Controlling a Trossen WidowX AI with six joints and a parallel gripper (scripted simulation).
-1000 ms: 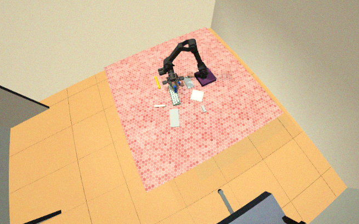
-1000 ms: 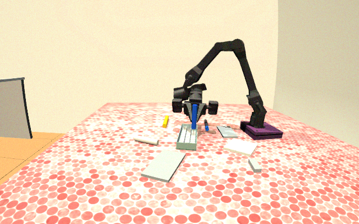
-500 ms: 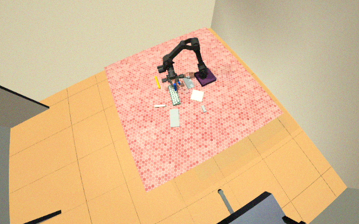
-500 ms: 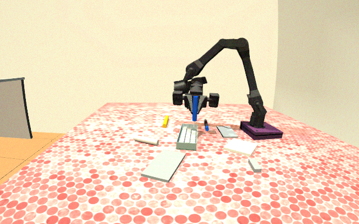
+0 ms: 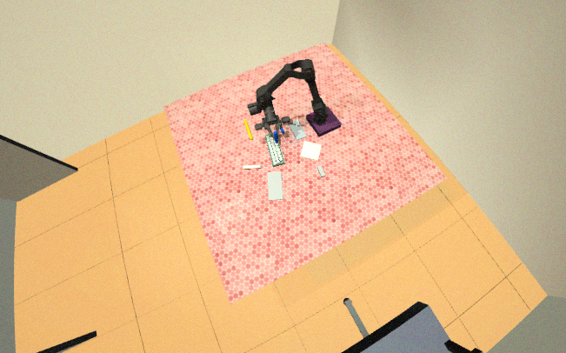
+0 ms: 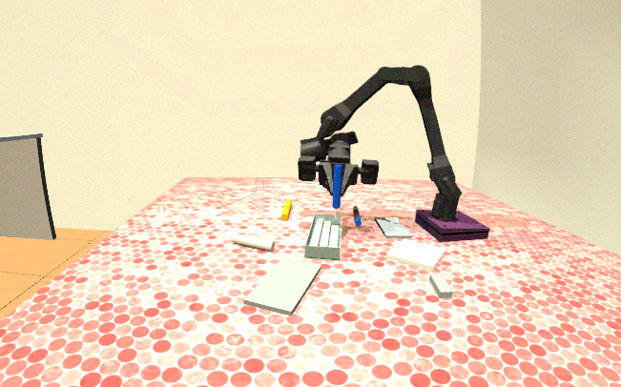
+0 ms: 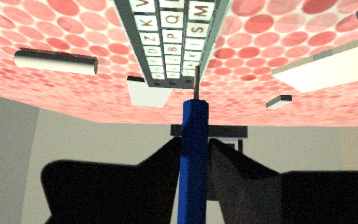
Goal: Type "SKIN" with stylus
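My gripper [image 5: 276, 132] [image 6: 337, 192] [image 7: 194, 143] is shut on the blue stylus [image 6: 337, 177] [image 7: 193, 170], which hangs near upright with its thin grey tip down. The keyboard [image 5: 275, 151] [image 6: 322, 253] [image 7: 131, 30] is a narrow grey-green tray with three columns of white lettered keys. The stylus is over the keyboard's end nearest the arm, on the side toward the robot base in the exterior view. The tip looks raised above the keys. In the wrist view, M, S and I show in the right column, and K in the left; the tip overlaps that right column farther along.
A black-and-blue pen [image 6: 356, 215] lies beside the keyboard, near a grey slab [image 5: 298, 130] [image 6: 393, 228]. A yellow bar [image 5: 248, 129] [image 6: 286, 210] and white cylinder [image 5: 251, 167] [image 6: 253, 242] lie opposite. A pale slab [image 5: 275, 185] [image 6: 283, 287], white pad [image 5: 310, 149] [image 6: 416, 253] and small block [image 5: 321, 170] [image 6: 441, 285] are around.
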